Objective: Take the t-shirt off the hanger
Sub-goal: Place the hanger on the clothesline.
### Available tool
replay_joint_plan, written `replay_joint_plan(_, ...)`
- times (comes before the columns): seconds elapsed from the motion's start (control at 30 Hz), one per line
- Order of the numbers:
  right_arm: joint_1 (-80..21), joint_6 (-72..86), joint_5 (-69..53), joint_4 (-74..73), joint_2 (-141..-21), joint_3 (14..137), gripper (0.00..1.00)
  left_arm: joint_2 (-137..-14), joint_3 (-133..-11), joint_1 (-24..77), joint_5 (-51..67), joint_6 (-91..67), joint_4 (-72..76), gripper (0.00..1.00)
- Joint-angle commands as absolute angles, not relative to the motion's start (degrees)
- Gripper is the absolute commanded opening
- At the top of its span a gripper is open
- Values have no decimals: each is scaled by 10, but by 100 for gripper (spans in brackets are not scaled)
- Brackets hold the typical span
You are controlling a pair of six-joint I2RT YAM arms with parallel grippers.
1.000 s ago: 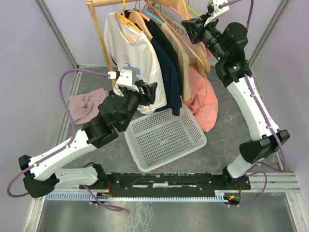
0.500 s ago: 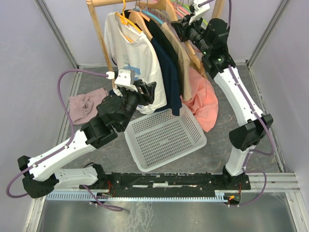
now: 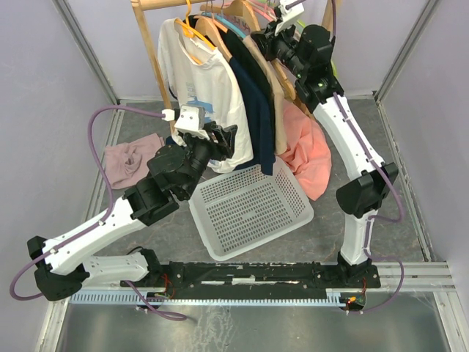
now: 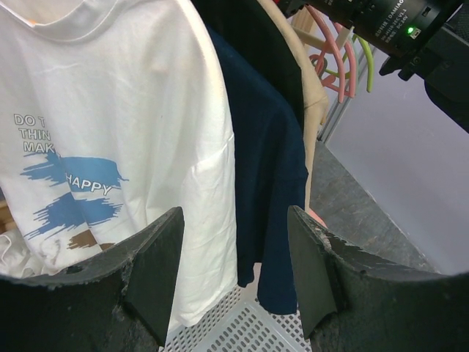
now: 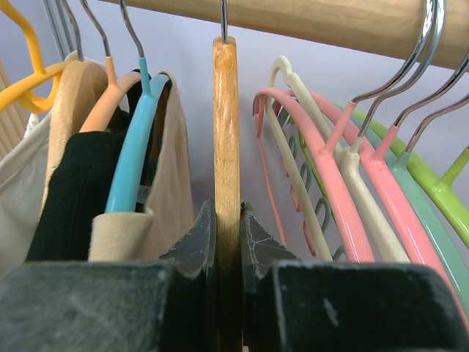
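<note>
Pinching wooden hanger (image 5: pixel 226 132) between right fingers (image 5: pixel 196 249); left fingers (image 4: pixel 154 271) spread wide.

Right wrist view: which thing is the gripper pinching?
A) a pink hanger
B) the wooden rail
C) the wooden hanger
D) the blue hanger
C: the right gripper has its two dark jaws shut against both sides of the wooden hanger.
</note>
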State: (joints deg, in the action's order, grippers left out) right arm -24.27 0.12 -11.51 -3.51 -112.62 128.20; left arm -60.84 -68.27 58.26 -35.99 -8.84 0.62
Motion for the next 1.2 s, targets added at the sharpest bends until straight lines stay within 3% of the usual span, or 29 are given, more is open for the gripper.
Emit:
replay_joint_plan(0.0, -246, -5, -104, -16, -1141, 1328, 1, -594, -681, 582, -375, -83, 36, 65)
replay_joint_plan(0.33, -246, -8, -91, -26, -1120, 1283, 2, -592, -679, 581, -376, -79, 40, 65)
replay_joint_plan(0.4, -246, -9, -86, -24, -1102, 1262, 10, -592, -680, 582, -376, -79, 40, 65)
replay_joint_plan(0.57, -246, -21, -63, -27, -1042, 1206, 49, -590, -683, 581, -379, -72, 41, 65)
replay_joint_plan(0.67, -246, -29, -47, -36, -1000, 1169, 61, -591, -688, 582, -379, -68, 38, 65)
replay_joint_plan(0.83, -245, -28, -26, -51, -918, 1101, 70, -595, -695, 582, -383, -65, 32, 65)
replay_joint_plan(1.17, -246, 46, 108, -181, -713, 928, 73, -596, -695, 582, -389, -67, 25, 66)
